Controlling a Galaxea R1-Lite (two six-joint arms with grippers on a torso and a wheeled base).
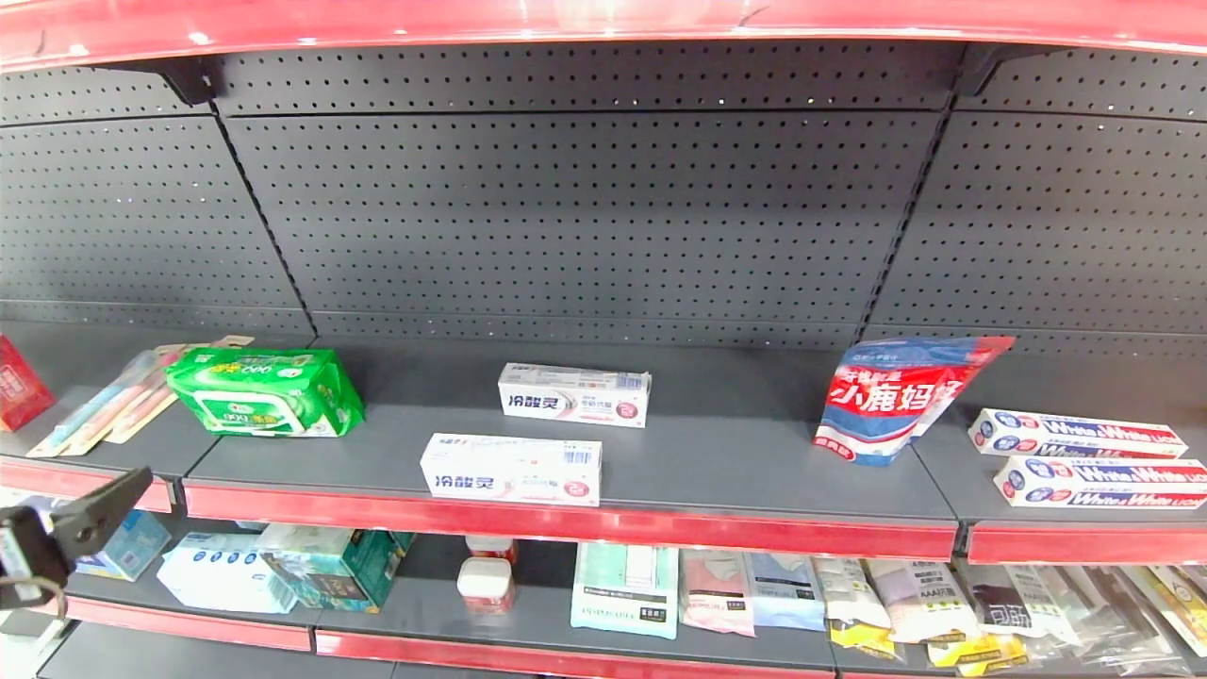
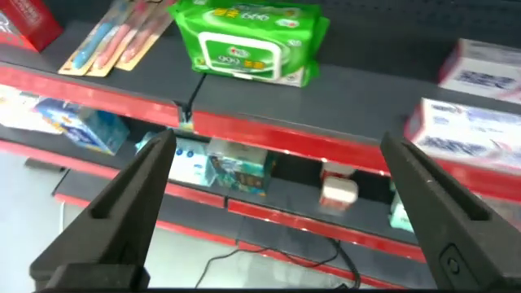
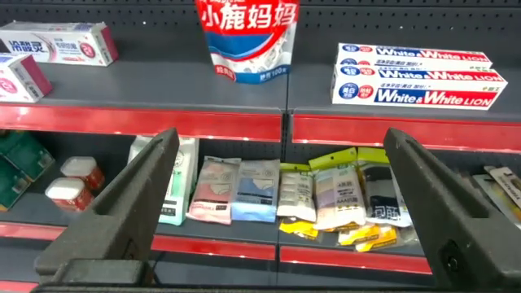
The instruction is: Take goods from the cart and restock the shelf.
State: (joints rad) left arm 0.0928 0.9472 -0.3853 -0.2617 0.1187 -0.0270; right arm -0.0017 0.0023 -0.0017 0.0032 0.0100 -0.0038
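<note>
Both of the robot's arms hang empty-handed before a dark grey metal shelf point(image 1: 735, 443) with a red front strip point(image 1: 566, 519). The left gripper point(image 2: 278, 138) has its black fingers spread wide with nothing between them. It sits low at the robot's left, in front of the strip, facing a green plastic pack of wet wipes point(image 1: 267, 391) that lies on the shelf beside flat toothbrush packs point(image 1: 113, 405) and a red box point(image 1: 19, 382). The right gripper point(image 3: 281, 134) is just as wide open and also carries nothing. It faces the right-hand stretch of the shelf, where a red, white and blue stand-up pouch point(image 1: 896, 396) rises upright near two long white and blue toothpaste cartons point(image 1: 1075, 432) laid one before the other. At the middle of the shelf lie two shorter white toothpaste boxes point(image 1: 511, 469), one near the front strip and one farther back, apart from each other. On the lower shelf point(image 1: 424, 613) are blue and white packs point(image 1: 222, 571), a green carton point(image 1: 335, 564), small white-lidded jars point(image 1: 487, 585) and a row of flat packets point(image 1: 717, 589).
</note>
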